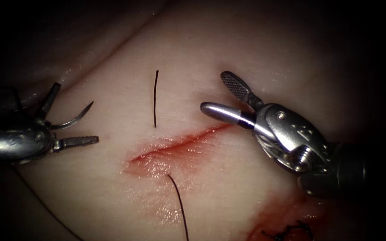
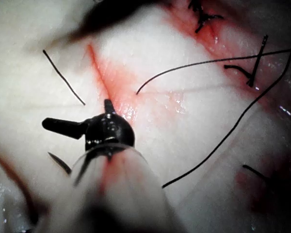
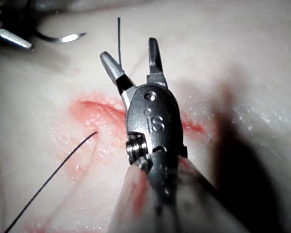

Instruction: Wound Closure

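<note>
While the cut [image 1: 179,145] in the tissue [image 1: 112,187] lies unclosed, thread [image 1: 179,205] leaves its lower edge and a short thread piece [image 1: 155,98] lies above it. Needle [image 1: 74,119] sits left of the cut, on the tissue, loose between the left tool's open jaws. Right tool [image 1: 220,96] is wide apart, empty, at the cut's right end. Judged step: between bites. No containers.

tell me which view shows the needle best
The endoscope view: the needle lies on the tissue at the left tool. The right wrist view catches its tip; the left wrist view, a dark sliver.
</note>
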